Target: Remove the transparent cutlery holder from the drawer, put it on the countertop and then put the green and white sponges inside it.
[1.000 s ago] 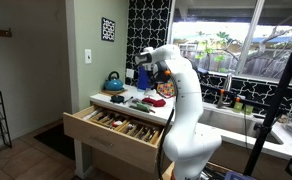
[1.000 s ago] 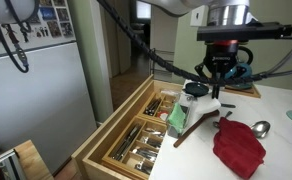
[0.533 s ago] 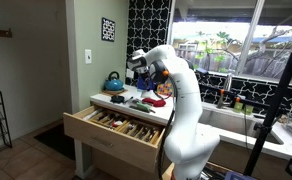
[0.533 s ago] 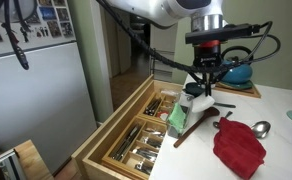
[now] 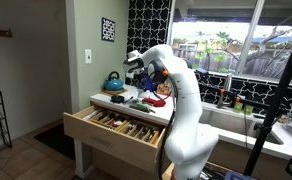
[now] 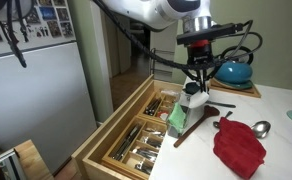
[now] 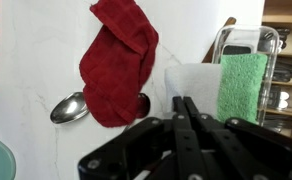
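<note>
The transparent cutlery holder (image 7: pixel 248 40) stands on the white countertop (image 7: pixel 36 60) by the edge over the open drawer (image 6: pixel 126 140). The green sponge (image 7: pixel 243 85) sits in it. The white sponge (image 7: pixel 191 82) hangs from my gripper, above the countertop. In an exterior view the holder (image 6: pixel 190 106) shows with the green sponge (image 6: pixel 177 120). My gripper (image 7: pixel 183 100) is shut on the white sponge. It also shows in both exterior views (image 6: pixel 196 80) (image 5: pixel 136 76).
A red cloth (image 7: pixel 116 60) and a metal spoon (image 7: pixel 68 107) lie on the countertop beside the holder. A wooden spatula (image 6: pixel 191 126) lies by the cloth. A blue kettle (image 6: pixel 233 72) stands at the back. The drawer (image 5: pixel 111 130) holds several pieces of cutlery.
My gripper has moved sideways across the countertop, to the left in both exterior views, and now hangs over the holder. The holder and green sponge have not moved; the white sponge has moved with my gripper.
</note>
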Controlling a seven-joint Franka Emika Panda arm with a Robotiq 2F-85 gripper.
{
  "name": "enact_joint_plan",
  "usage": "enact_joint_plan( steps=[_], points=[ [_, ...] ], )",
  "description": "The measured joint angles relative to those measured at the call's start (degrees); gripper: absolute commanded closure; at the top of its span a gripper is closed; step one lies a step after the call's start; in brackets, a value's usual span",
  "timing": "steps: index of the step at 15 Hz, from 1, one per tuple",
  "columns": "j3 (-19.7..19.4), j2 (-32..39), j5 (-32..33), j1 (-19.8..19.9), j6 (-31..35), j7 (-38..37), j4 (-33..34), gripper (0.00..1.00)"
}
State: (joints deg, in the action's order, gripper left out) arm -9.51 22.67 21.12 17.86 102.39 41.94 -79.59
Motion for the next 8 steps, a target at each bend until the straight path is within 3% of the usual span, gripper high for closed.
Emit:
enact_joint_plan(
  steps=[8],
  points=[
    [-0.03, -5.44, 4.27, -3.8, 12.47, -10.53, -12.88, 0.99]
  ],
)
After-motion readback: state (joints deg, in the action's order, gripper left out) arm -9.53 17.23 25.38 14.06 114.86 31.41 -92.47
